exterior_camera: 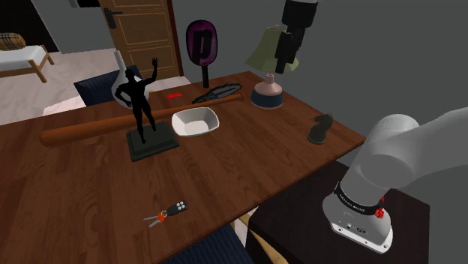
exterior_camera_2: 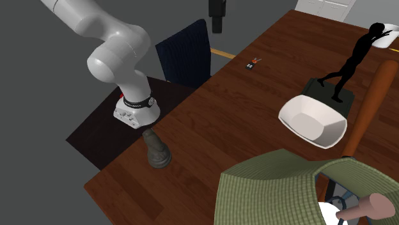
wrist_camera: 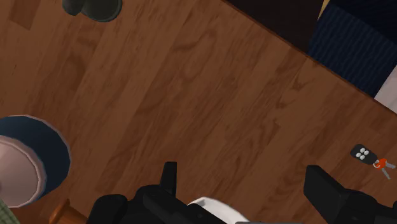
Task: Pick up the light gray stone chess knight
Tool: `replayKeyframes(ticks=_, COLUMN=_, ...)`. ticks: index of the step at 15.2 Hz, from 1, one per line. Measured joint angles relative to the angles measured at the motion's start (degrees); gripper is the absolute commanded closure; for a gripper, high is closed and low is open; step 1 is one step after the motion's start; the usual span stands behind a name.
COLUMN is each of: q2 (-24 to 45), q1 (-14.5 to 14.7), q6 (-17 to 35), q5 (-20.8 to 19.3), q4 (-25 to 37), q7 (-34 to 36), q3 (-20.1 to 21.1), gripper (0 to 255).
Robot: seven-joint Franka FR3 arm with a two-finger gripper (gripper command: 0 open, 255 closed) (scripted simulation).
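Note:
The chess knight (exterior_camera: 321,129) looks dark grey and stands upright near the table's edge, close to the arm's stand. It also appears near the table corner (exterior_camera_2: 155,150) and at the rim of the wrist view (wrist_camera: 92,6). My gripper (exterior_camera: 282,66) hangs high above the table beside the lamp, well away from the knight. It enters the second exterior view at the top (exterior_camera_2: 217,19). Its fingers stand wide apart (wrist_camera: 245,181) with nothing between them, looking down on bare wood between the knight and the key fob (wrist_camera: 368,154).
A lamp (exterior_camera: 268,71) with a green checked shade (exterior_camera_2: 281,192) stands just behind the gripper. A white bowl (exterior_camera: 195,121), a black figure statue (exterior_camera: 142,105), a wooden bat (exterior_camera: 112,124) and a key fob (exterior_camera: 172,211) lie on the brown table (exterior_camera: 67,187). A navy chair (exterior_camera_2: 187,54) stands beside it.

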Motion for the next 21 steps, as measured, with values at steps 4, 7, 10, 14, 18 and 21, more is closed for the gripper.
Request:
replayKeyframes(ticks=4, q2=-1.63, q1=-0.78, q6=1.23, q5=-1.22, q4=-3.58, q7=-1.74, q3=-1.87, gripper=0)
replayKeyframes(ticks=7, q2=-4.27, q1=-1.90, q6=2.42, q5=-2.90, q4=-8.36, q7=-3.75, q3=-4.14, gripper=0)
replayKeyframes(ticks=10, q2=-6.39, q1=-3.36, q6=3.87, q5=-5.03, q4=-12.81, q7=-5.98, q3=-6.77, gripper=0)
replayKeyframes(ticks=14, q2=-8.18, q1=-5.61, q6=6.33, q5=-8.17, q4=-18.18, q7=-8.82, q3=-10.28, gripper=0)
replayKeyframes(ticks=18, q2=-9.44, q1=-8.61, q6=9.40, q5=-12.28, q4=-23.49, q7=-12.20, q3=-14.65, gripper=0)
replayKeyframes(ticks=21, q2=-9.75, q1=-11.34, q6=11.02, q5=-15.84, q4=-26.02, q7=-15.16, q3=-18.34, gripper=0)
